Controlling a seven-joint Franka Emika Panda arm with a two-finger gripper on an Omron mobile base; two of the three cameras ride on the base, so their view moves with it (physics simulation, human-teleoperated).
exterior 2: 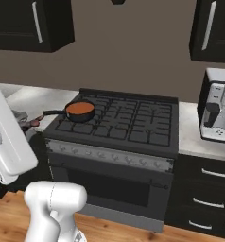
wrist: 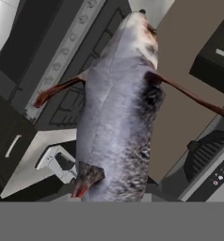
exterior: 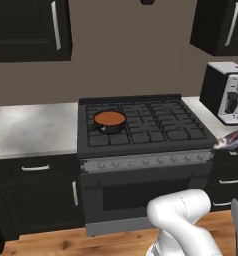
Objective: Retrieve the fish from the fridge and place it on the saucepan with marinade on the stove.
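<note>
**Fish in hand, pan still to reach**

The pincer is pinching the fish: in the hand view the grey body runs up from the bottom edge, right where the finger tips would stand, with its reddish fins spread to either side, and the tips themselves are covered by it. In the left base view the fish's pale end pokes in at the right edge, out past the front right corner of the stove and below the coffee machine on the worktop. In the right base view a reddish fin tip shows just behind the arm's white link, left of the range.

The saucepan sits on the left rear part of the grates, its handle pointing away to the left in the right base view, and the marinade fills it as a flat orange-brown disc. Nothing lies in it yet.

So the fetching looks done and the carry-over is the step in hand. The fish is well apart from the pan. The next move calls for swinging it across the grates until it hangs over the marinade, lowering it close, and only then spreading the pincer. The fish looks longer than the pan is wide, so centring it matters; released off-centre, it could tip over the rim onto the grates.
</note>
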